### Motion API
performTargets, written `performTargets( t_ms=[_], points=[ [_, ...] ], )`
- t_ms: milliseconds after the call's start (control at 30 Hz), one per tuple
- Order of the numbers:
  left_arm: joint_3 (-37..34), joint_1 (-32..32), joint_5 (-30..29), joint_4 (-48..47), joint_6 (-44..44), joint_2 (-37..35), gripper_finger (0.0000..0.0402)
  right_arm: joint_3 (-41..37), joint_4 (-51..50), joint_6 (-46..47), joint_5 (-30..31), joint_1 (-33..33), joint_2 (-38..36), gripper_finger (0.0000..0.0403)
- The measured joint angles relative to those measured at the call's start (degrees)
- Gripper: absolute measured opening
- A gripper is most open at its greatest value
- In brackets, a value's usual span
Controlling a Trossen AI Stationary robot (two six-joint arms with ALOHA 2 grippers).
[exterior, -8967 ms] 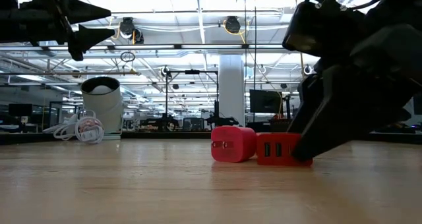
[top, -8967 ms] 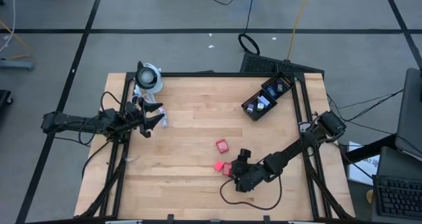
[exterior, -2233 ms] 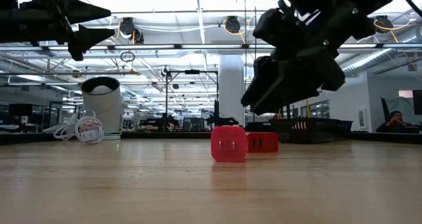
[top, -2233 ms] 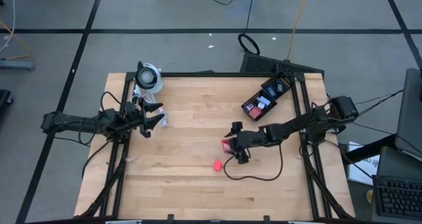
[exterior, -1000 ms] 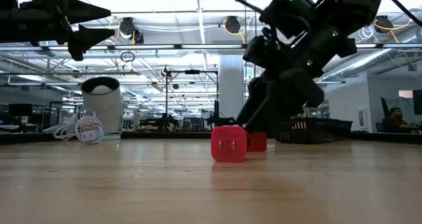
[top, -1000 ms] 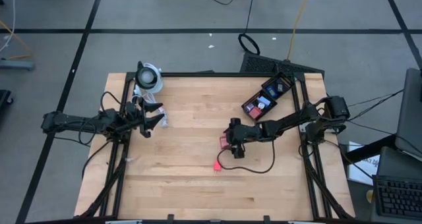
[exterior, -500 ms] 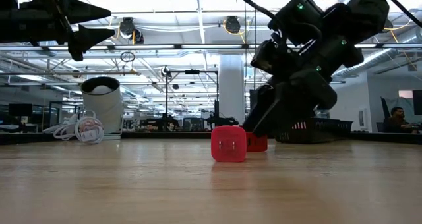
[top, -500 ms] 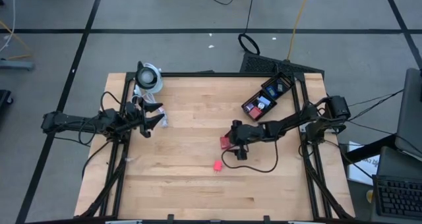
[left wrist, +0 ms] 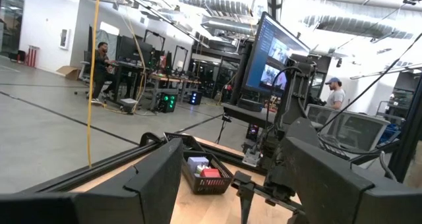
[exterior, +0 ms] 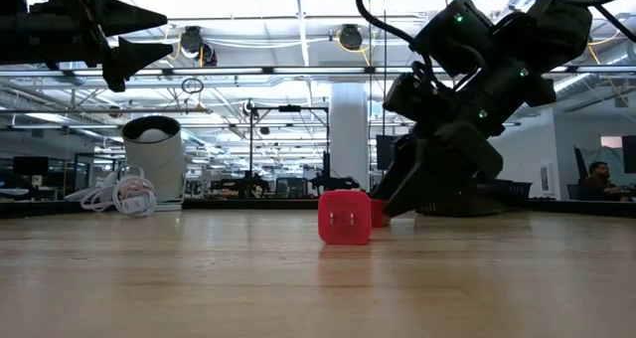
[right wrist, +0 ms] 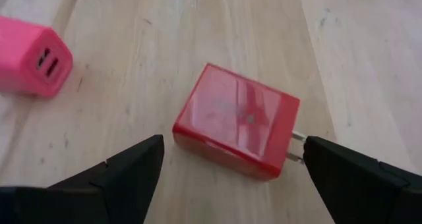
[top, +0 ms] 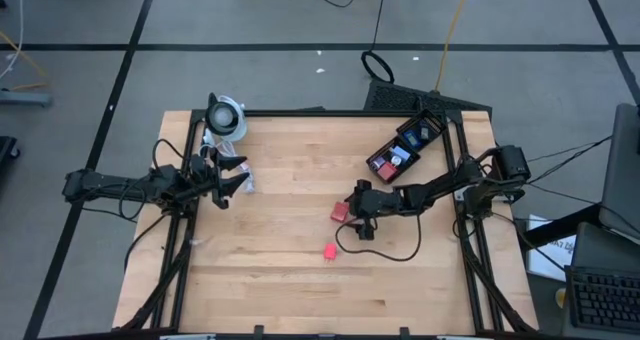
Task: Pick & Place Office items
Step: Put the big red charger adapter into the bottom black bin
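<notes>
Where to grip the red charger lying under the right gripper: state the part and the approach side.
Grip the red charger across its two long flat sides, coming in at a slant from above, from the right arm's side. It lies flat on the table, prongs sticking out one end, and the open right gripper has a finger either side. Avoid the prongs.

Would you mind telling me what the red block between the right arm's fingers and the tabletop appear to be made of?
The red block, lying flat below the open right end effector, looks like glossy moulded plastic: its top face carries soft reflections, and two metal prongs stick out of one end. The tabletop looks like pale wood with a smooth, matte finish, judging by its long grain lines and plank seams.
</notes>
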Motion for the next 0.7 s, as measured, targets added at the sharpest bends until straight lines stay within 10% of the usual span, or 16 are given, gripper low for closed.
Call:
performTargets(
  t_ms=[700],
  points=[
    [0.0, 0.0, 0.0, -0.01, 0.0, 0.0, 0.0267, 0.2, 7.32, 13.33, 8.94, 3.54, 3.2, 0.0343]
  ],
)
